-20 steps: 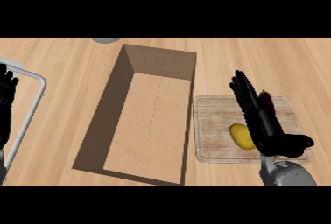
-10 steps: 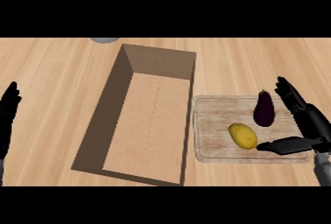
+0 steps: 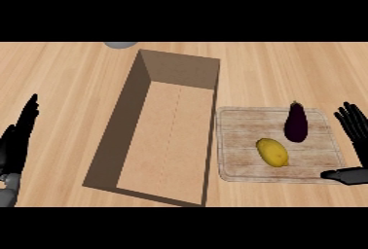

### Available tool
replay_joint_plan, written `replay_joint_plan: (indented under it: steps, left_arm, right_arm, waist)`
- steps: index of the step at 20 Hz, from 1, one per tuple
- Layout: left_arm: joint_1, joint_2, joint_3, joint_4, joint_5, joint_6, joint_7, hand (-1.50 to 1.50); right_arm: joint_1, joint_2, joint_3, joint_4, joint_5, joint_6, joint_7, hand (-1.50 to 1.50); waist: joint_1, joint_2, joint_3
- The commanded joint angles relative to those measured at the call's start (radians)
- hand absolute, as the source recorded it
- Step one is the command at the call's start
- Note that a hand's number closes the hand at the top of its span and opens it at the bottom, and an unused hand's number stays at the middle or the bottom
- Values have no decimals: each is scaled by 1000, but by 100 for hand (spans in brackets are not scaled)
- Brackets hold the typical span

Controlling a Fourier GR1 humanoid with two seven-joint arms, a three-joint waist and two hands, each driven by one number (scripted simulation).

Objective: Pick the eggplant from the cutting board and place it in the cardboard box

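Note:
A dark purple eggplant (image 3: pixel 295 123) lies on the right half of the wooden cutting board (image 3: pixel 241 146), stem end pointing away. The open cardboard box (image 3: pixel 167 127) stands just left of the board, and nothing shows on its floor. My right hand (image 3: pixel 355 132) is open at the view's right edge, just right of the board, fingers straight and thumb stretched along the board's near right corner. It touches nothing. My left hand (image 3: pixel 17 144) rests open at the left edge, fingers up, well away from the box.
A yellow lemon (image 3: pixel 272 151) lies on the board beside the eggplant, nearer to me. A grey round object (image 3: pixel 120 44) peeks in at the top, beyond the box. Bare wooden counter (image 3: pixel 72 87) surrounds everything.
My right hand has drawn back to the right, off the board, uncovering the eggplant. My left hand has shifted slightly inward at the left edge.

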Motion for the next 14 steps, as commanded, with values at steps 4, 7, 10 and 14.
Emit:
replay_joint_plan:
  steps: [4,7,10,14]
  left_arm:
    - [-28,-14,-19,17,-19,-15,26,0]
    - [-83,-12,-1,79,-32,-20,-2,0]
    - [-80,-33,-11,87,-43,-20,-13,0]
    - [-92,-41,-5,100,-42,-30,-12,0]
  right_arm:
    - [-143,-193,76,195,256,-30,-96,-150]
    - [-203,-206,155,256,352,4,-119,-150]
    - [-299,-218,217,312,431,29,-87,-150]
    - [-395,-227,306,374,544,67,-43,-150]
  waist:
    - [30,0,-2]
    - [18,0,-3]
    - [24,-1,-3]
    - [27,-1,-4]
